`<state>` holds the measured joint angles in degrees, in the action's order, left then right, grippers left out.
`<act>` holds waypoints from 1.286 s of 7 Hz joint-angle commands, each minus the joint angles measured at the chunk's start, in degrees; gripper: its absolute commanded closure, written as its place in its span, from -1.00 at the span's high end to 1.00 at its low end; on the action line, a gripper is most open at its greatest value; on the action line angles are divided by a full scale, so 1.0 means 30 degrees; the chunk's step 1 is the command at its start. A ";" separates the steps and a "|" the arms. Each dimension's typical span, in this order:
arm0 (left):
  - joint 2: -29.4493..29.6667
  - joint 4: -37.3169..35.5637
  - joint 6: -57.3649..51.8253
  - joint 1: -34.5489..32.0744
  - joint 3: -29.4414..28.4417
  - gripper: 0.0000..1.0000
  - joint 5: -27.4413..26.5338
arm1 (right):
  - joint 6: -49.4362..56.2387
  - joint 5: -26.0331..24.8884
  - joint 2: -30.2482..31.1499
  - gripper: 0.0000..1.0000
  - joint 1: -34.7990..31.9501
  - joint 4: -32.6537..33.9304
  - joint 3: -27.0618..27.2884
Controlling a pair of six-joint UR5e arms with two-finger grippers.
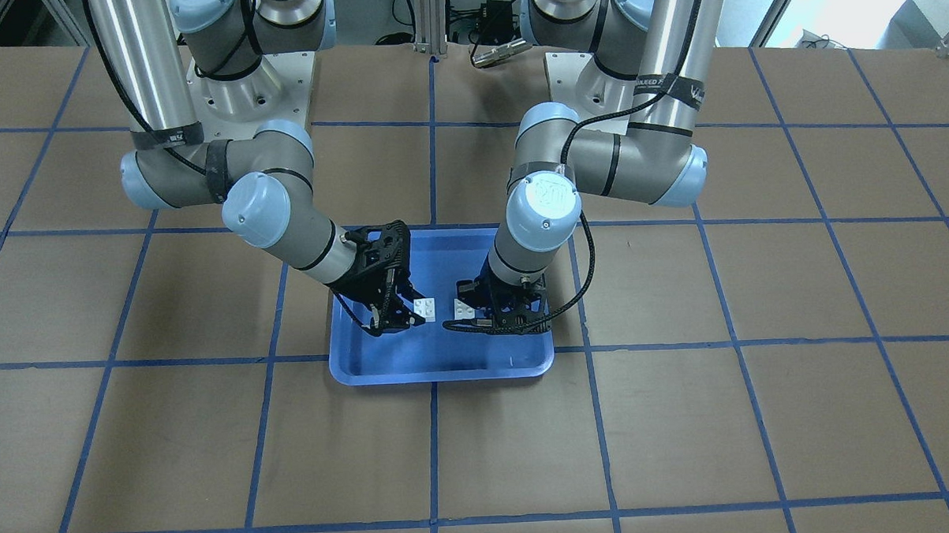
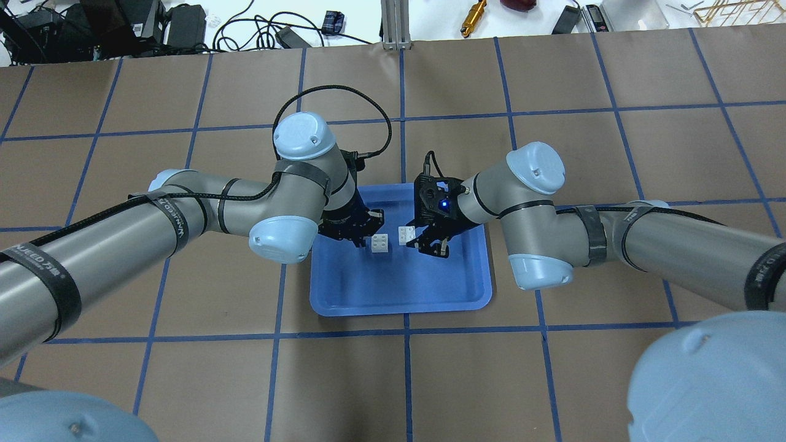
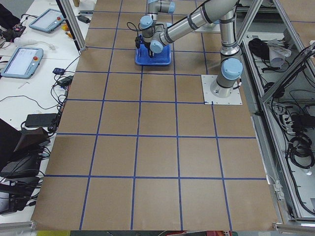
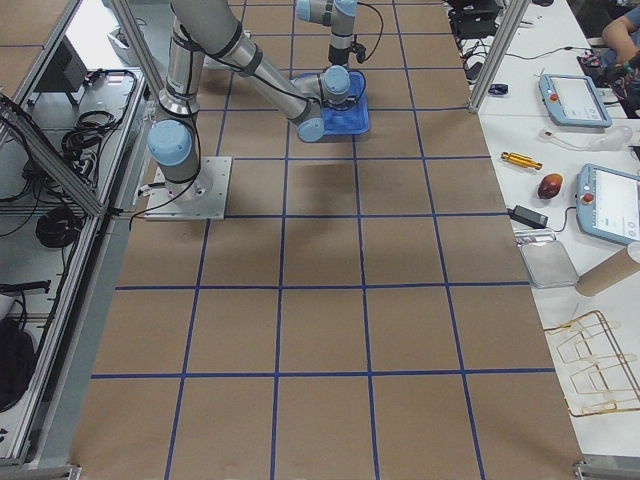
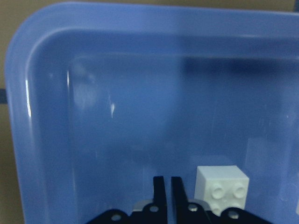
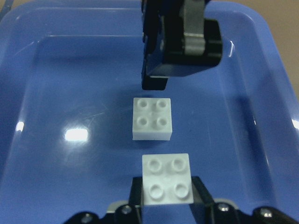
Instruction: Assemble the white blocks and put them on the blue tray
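The blue tray [image 2: 399,294] lies at the table's middle, with both grippers low over it. Two white blocks are in it, studs up and a small gap apart. My right gripper [image 6: 167,196] is shut on one white block [image 6: 167,179], with a finger on each side of it; that block also shows in the overhead view [image 2: 406,235]. The other white block [image 6: 151,118] rests loose on the tray floor. My left gripper [image 5: 167,179] is shut and empty, its fingers pressed together just beside this loose block [image 5: 222,189].
The brown table [image 2: 184,380] carries a grid of blue tape lines around the tray. Cables and tools lie beyond the far table edge [image 2: 245,24]. Both arm bases stand on white plates [image 1: 247,85].
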<state>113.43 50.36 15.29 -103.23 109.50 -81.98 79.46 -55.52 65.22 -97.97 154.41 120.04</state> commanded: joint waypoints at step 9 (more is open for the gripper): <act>0.0100 0.0117 0.0617 -0.0161 0.0033 -0.63 0.0492 | -0.1316 0.0196 -0.0997 -0.92 -0.0184 0.1409 -0.0080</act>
<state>113.73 50.69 17.07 -103.71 109.58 -80.51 76.66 -54.87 62.64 -98.33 157.78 119.81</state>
